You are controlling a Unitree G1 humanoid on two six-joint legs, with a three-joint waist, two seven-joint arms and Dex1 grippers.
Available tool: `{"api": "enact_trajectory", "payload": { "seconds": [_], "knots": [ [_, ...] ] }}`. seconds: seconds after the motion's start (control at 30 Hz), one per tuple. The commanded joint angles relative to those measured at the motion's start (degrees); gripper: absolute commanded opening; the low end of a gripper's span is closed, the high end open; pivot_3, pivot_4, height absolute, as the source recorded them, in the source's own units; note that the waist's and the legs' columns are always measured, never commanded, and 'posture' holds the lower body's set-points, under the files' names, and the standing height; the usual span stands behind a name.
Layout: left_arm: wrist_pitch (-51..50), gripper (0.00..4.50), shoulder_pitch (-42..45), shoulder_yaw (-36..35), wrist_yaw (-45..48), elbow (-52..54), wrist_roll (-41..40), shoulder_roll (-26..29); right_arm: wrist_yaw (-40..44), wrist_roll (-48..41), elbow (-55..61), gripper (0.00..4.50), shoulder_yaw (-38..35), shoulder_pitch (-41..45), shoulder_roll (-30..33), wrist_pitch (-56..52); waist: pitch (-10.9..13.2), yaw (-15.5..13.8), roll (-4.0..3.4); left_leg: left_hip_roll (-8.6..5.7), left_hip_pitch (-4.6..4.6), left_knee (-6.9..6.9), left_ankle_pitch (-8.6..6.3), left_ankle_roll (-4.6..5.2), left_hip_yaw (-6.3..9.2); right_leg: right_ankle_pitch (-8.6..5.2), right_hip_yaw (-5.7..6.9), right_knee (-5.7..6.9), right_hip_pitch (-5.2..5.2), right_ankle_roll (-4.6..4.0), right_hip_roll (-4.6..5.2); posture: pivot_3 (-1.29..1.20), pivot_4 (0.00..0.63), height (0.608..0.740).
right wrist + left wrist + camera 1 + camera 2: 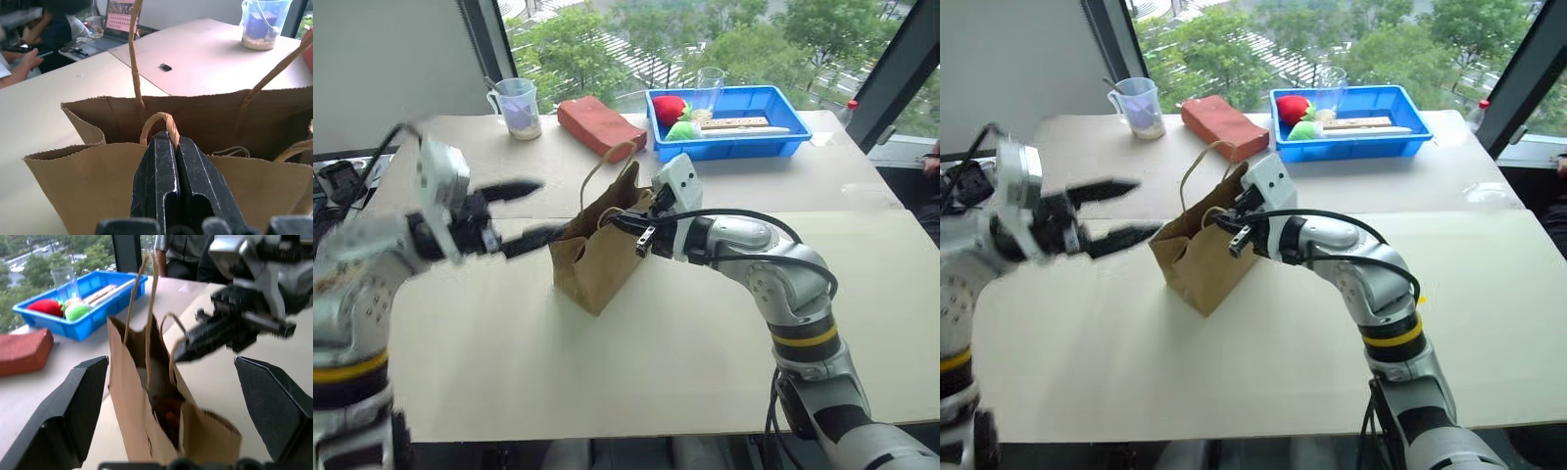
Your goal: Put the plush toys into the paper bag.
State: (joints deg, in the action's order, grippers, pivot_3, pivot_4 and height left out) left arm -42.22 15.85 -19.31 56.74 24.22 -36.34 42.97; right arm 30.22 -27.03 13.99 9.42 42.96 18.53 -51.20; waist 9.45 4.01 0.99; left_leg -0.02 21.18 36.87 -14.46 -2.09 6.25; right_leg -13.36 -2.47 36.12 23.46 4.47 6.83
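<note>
With the left gripper [530,211] spread wide and empty beside the paper bag [592,257], the right gripper [173,147], clamped on its handle, should hold the standing bag steady.

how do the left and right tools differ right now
The left tool is open, its fingers spread wide; the right tool is shut, fingers pressed together. The left tool holds nothing and sits beside the bag, apart from it; the right tool pinches a handle at the bag's rim. Both have two black fingers and point toward the bag.
</note>
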Motion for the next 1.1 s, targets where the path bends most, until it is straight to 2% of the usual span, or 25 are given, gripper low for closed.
{"api": "enact_trajectory", "payload": {
  "seconds": [0.03,0.23,0.67,0.77,1.0,1.03,1.07,1.1],
  "knots": [
    [4.46,4.44,-2.75,1.67,-3.67,2.76,1.58,-2.75,1.11,0.44,-0.34,0.0,-0.83,2.2,-0.33,2.28,0.02,-0.62,0.02,-0.01,0.03,0.0,0.0,-0.01,0.0,0.0,0.0,-0.02,0.01,-0.01,0.0,0.0,0.15,0.74],
    [9.15,4.44,-4.47,7.0,-8.51,1.87,4.31,-8.09,1.44,1.09,-0.99,0.0,-1.15,2.75,-0.81,2.12,0.03,-1.73,0.05,-0.02,0.05,0.09,0.03,-0.05,0.0,0.02,0.02,-0.18,-0.05,-0.04,0.0,0.0,0.15,0.74],
    [25.14,4.44,-5.24,16.84,-19.52,-5.69,18.65,-18.05,0.55,1.08,0.16,0.0,-0.97,3.16,-1.35,0.96,0.02,-1.55,0.05,-0.02,0.06,0.07,0.03,-0.05,-0.01,0.02,0.02,-0.16,0.01,-0.04,0.0,0.0,0.15,0.74],
    [26.61,3.61,-4.71,16.76,-20.43,-6.94,18.54,-19.8,0.56,1.08,0.45,0.0,-1.03,3.08,-1.05,0.76,0.02,-1.55,0.05,-0.02,0.06,0.07,0.03,-0.04,-0.01,0.02,0.01,-0.16,0.01,-0.04,0.0,0.0,0.15,0.74],
    [27.21,0.28,-3.18,16.85,-19.41,-8.86,17.64,-19.8,0.64,1.06,0.79,0.0,-1.18,2.98,-0.42,0.58,0.02,-1.56,0.05,-0.02,0.07,0.08,0.03,-0.05,-0.01,0.02,0.02,-0.16,0.01,-0.04,0.0,0.0,0.15,0.74],
    [27.06,0.06,-2.75,16.76,-19.2,-9.25,17.4,-19.77,0.77,0.96,0.97,0.0,-1.18,2.93,-0.3,0.58,0.02,-1.57,0.05,-0.02,0.07,0.08,0.03,-0.05,-0.01,0.02,0.02,-0.16,0.01,-0.04,0.0,0.0,0.15,0.74],
    [26.91,0.06,-2.26,16.67,-19.02,-9.71,17.21,-19.72,1.21,0.71,1.3,0.0,-1.15,2.85,-0.06,0.59,0.02,-1.6,0.05,-0.02,0.07,0.08,0.03,-0.05,-0.01,0.02,0.02,-0.16,0.01,-0.04,0.0,0.0,0.15,0.74],
    [26.44,0.01,-1.69,16.63,-18.8,-10.27,16.87,-19.73,1.7,-0.02,1.78,0.31,-1.43,2.74,0.14,0.17,0.02,-1.61,0.05,-0.02,0.07,0.08,0.03,-0.05,-0.01,0.02,0.02,-0.16,0.01,-0.04,0.0,0.0,0.15,0.74]
  ]
}}
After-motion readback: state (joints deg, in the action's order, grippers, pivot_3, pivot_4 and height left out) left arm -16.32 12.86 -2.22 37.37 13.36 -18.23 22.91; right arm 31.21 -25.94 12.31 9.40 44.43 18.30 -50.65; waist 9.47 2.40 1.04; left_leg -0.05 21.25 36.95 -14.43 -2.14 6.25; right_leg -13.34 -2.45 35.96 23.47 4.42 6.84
